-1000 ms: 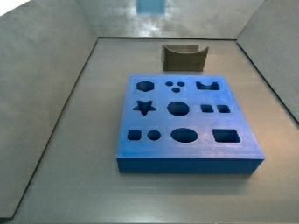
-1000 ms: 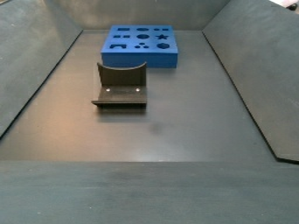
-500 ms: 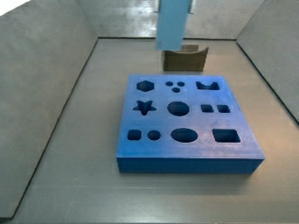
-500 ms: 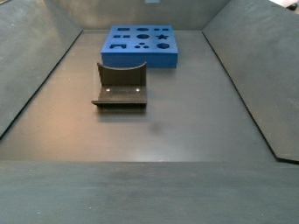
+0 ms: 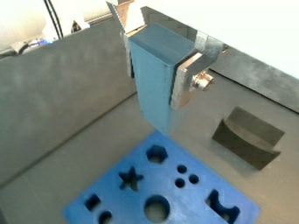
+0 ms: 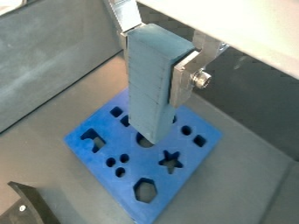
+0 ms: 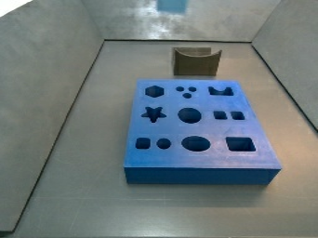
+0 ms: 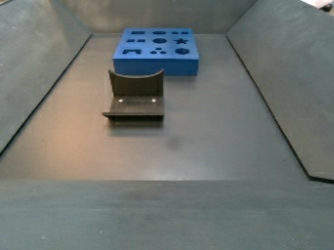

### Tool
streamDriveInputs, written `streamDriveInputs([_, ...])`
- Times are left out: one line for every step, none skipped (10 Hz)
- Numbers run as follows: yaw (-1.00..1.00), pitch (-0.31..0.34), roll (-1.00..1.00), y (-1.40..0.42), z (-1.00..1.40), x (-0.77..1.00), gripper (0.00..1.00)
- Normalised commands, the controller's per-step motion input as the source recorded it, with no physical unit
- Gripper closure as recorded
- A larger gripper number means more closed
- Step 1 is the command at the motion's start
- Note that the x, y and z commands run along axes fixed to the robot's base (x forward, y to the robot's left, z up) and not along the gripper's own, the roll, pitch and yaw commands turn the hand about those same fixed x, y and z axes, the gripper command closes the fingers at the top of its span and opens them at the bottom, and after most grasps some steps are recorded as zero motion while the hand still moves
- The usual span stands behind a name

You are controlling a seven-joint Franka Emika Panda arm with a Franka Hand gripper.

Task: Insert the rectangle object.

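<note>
The rectangle object (image 5: pixel 156 96) is a pale steel-blue bar, and it also shows in the other wrist view (image 6: pixel 149 105). My gripper (image 5: pixel 156 63) is shut on its upper part in both wrist views (image 6: pixel 152 63) and holds it upright, high above the blue board (image 5: pixel 122 201) with shaped holes (image 6: pixel 117 162). One silver finger (image 5: pixel 187 77) presses its side. In a side view only the bar's lower tip (image 7: pixel 172 5) shows at the top edge, behind the board (image 7: pixel 199 153). In the other side view the board (image 8: pixel 158 64) lies at the far end, and gripper and bar are out of view.
The dark fixture (image 7: pixel 195 61) stands on the floor beyond the board, nearer the camera in a side view (image 8: pixel 135 96), and in both wrist views (image 5: pixel 247 137) (image 6: pixel 30 206). Grey sloping walls (image 7: pixel 50 102) enclose the floor.
Earlier the bar hung low in a side view, in front of the fixture. Now it has risen and only its tip shows at the top edge.
</note>
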Motion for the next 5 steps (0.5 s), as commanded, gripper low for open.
streamDriveInputs([-0.06, 0.035, -0.14, 0.09, 0.54, -0.28, 1.00])
streamDriveInputs([-0.03, 0.033, -0.07, 0.05, 0.30, -0.14, 1.00])
streamDriveInputs([-0.17, -0.027, -0.07, -0.51, -0.40, 0.63, 1.00])
streamDriveInputs([-0.14, -0.030, -0.06, -0.52, -0.43, 0.66, 1.00])
streamDriveInputs([-0.12, -0.036, -0.05, -0.52, -0.48, 0.68, 1.00])
